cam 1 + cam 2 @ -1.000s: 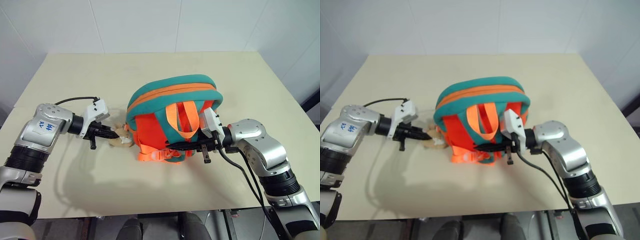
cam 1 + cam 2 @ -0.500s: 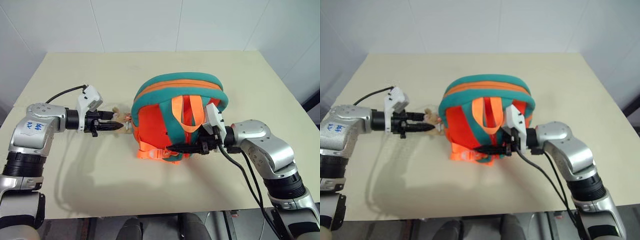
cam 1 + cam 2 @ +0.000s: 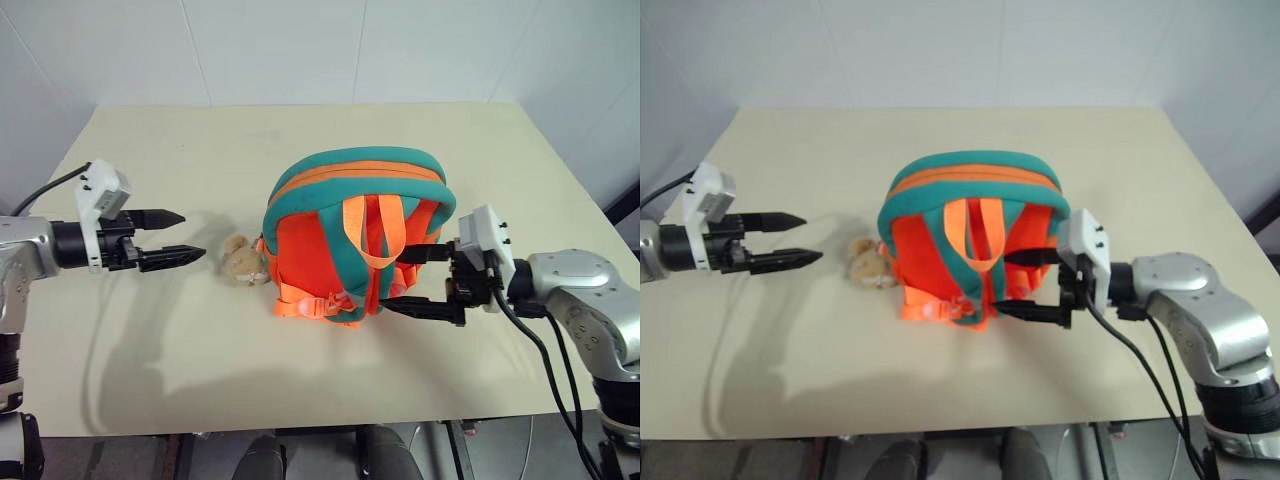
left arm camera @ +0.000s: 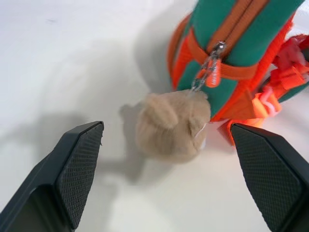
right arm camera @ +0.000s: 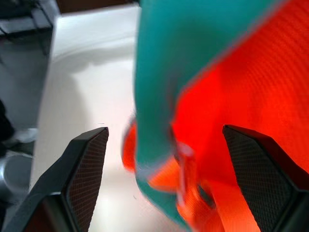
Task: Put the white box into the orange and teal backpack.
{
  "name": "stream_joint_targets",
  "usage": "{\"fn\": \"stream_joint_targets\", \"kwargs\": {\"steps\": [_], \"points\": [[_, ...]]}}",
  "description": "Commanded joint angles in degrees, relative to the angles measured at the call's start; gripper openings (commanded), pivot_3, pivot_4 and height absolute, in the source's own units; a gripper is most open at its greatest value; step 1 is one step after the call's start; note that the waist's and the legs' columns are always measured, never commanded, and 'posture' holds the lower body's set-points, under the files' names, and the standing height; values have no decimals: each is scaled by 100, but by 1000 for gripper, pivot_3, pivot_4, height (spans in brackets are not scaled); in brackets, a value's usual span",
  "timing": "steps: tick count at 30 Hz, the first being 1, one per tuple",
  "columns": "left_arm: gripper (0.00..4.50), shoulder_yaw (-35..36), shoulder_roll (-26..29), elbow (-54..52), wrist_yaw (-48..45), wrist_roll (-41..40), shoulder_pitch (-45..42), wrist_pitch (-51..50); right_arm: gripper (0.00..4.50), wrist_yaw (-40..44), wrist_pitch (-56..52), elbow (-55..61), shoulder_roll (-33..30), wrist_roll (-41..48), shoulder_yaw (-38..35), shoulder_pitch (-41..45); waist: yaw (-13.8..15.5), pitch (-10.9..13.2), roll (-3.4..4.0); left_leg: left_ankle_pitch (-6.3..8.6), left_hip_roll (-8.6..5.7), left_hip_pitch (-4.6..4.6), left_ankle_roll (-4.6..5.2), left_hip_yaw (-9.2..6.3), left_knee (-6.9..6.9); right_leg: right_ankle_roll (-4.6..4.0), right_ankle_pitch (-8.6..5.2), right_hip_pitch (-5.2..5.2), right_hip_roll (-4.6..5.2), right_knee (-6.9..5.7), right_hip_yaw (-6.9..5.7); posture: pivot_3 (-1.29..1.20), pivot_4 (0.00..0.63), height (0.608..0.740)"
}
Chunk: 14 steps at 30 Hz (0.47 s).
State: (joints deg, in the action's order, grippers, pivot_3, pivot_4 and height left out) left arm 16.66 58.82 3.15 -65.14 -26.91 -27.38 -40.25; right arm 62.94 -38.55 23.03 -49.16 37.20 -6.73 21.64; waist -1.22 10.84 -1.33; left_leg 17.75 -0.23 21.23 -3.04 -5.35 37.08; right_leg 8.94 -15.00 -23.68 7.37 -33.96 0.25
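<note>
We see the backpack point(image 3: 355, 235) upright in the middle of the table point(image 3: 300, 140), between our two grippers. The left gripper point(image 3: 172, 236) is wide open, apart from the plush toy point(image 3: 240, 262). The right gripper point(image 3: 415, 280) is wide open just beside the backpack. Bare table lies all around, with white walls point(image 3: 300, 45) behind.

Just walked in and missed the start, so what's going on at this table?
A two-armed robot is working on an orange and teal backpack standing on the table, zipper closed. Both grippers are open and hold nothing: the left gripper is off to one side, pointing at the tan plush toy clipped to the backpack, and the right gripper is at its other side, by the straps.
</note>
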Motion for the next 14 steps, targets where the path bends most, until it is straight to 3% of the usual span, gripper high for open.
{"fn": "stream_joint_targets", "kwargs": {"steps": [1,7,14], "points": [[4486,697,-91,-13,-50,-212,286,589,4500,40,266,-199,-413,-119,-785,-291,14,0,0,0,0,1,1,2,0,0,0,0,0,2,0,0,150,740],[4486,1299,-498,214,-402,-564,630,1434,4500,426,1243,-1278,-675,-460,-1498,-662,77,0,0,2,0,-3,0,12,4,1,1,3,2,2,1,0,150,740],[4486,1675,-182,265,-911,-771,1096,1649,4500,635,1786,-1904,-853,-603,-1753,-724,80,0,0,2,2,-10,1,26,4,0,3,2,3,1,9,0,150,740]]}}
